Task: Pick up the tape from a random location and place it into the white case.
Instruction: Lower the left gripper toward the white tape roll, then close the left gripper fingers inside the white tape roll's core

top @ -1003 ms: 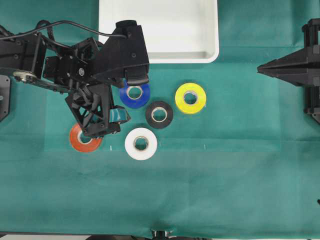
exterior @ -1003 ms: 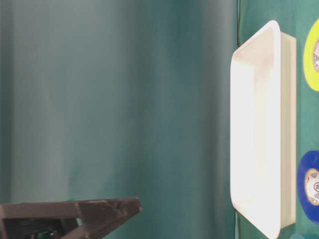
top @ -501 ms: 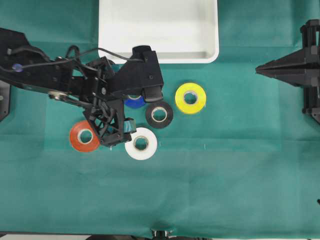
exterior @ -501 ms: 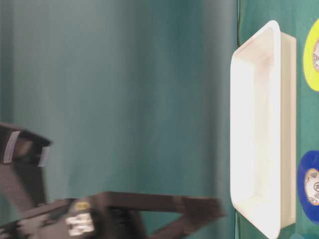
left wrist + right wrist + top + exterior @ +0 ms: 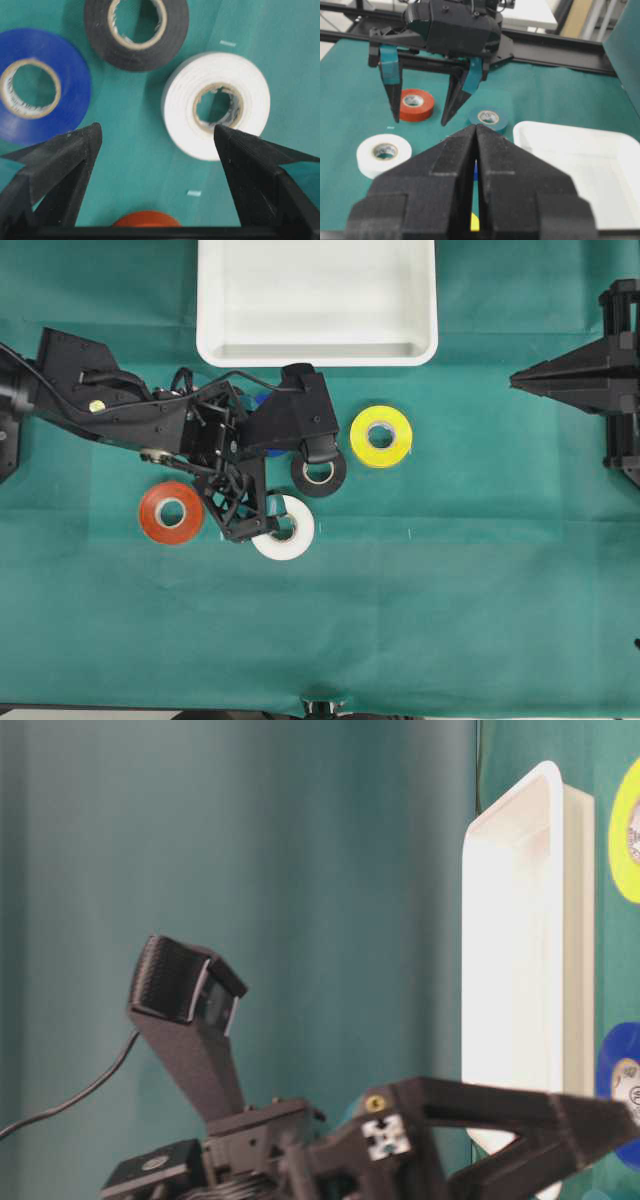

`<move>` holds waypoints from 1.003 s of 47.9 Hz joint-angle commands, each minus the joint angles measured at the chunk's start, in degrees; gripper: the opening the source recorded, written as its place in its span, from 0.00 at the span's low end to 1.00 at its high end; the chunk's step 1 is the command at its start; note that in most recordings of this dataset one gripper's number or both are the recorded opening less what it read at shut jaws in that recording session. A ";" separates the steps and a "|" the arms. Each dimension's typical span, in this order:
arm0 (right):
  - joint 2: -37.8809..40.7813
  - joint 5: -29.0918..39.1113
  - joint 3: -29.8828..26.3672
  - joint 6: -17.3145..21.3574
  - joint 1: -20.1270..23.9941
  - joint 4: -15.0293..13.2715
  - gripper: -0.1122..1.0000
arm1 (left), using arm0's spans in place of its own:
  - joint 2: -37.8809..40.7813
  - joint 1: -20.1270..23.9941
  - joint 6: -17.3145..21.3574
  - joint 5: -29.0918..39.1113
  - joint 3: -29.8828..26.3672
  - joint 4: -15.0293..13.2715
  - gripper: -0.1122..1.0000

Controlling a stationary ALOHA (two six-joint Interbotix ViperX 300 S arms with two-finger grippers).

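Note:
The tape [image 5: 292,538] is a white roll lying flat on the green cloth, partly covered by my left arm in the overhead view. In the left wrist view the tape [image 5: 182,107] lies just ahead of the right fingertip [image 5: 235,145], which overlaps its near edge. My left gripper [image 5: 156,129] is open with only cloth between its fingers; it shows in the overhead view too, as the left gripper [image 5: 258,495]. The white case [image 5: 317,300] stands at the back with nothing in it. My right gripper [image 5: 520,380] is shut at the right edge, far from the rolls.
A black roll [image 5: 319,472] lies just behind the white one and a yellow roll [image 5: 381,436] further right. An orange roll [image 5: 171,512] is left of my left gripper. A blue roll [image 5: 70,65] lies by the left fingertip, mostly hidden under the arm from overhead.
My left arm has swung right and forward, from over the orange and blue rolls to the white roll, its gripper staying open. The right arm has not moved.

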 commanded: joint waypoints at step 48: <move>0.44 0.26 -1.49 -0.09 0.18 0.00 0.10 | 8.88 -1.05 -0.97 -6.50 1.85 -0.09 0.98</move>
